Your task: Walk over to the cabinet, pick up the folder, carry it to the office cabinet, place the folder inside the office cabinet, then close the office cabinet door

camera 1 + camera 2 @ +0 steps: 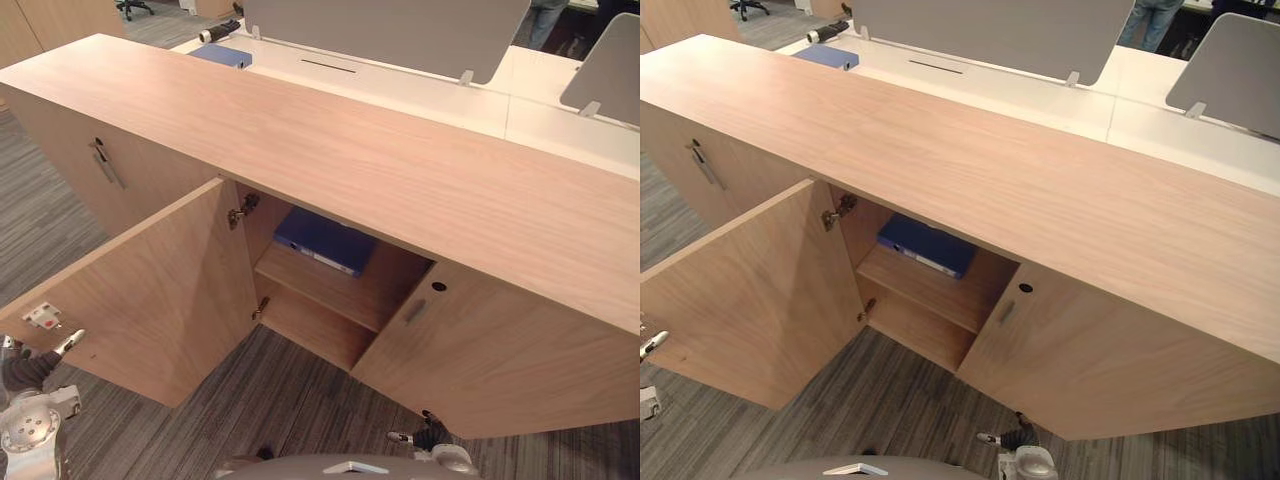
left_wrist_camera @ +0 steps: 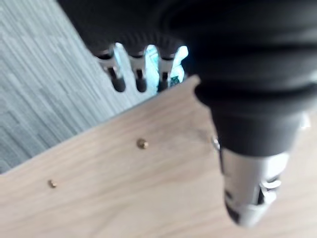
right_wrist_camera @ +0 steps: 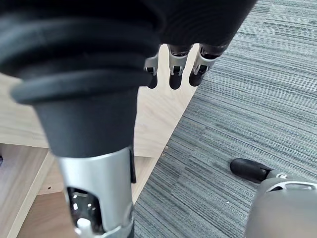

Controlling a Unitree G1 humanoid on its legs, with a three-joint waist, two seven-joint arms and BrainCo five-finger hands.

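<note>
Silver, dark-tipped fingers [image 2: 141,74] of the left hand [image 2: 247,183] lay straight and side by side, reaching just past the free edge of the open door [image 1: 150,290]. The thumb stretched over the door's pale wood face, near two small brass studs [image 2: 142,144]. Whether any of them pressed the wood could not be told, and nothing was held.

The fingers [image 3: 171,74] of the right hand [image 3: 94,193] hung straight and close together, empty. They were above the line where a wood panel met the grey striped carpet [image 3: 237,99].

The door stood swung wide on its hinges at the left side of the opening. The left hand was at its outer lower corner, and the right hand was low before the shut door [image 1: 500,350] to the right of the opening.

Inside the cabinet [image 1: 350,150], the blue folder [image 1: 325,240] lay flat on the upper shelf [image 1: 330,290]. It sat toward the shelf's left end and back edge, well apart from both hands.

Behind the cabinet's long wood top, a white surface [image 1: 420,100] carried grey screens [image 1: 400,30] and another blue flat thing [image 1: 222,55] near its left end.
</note>
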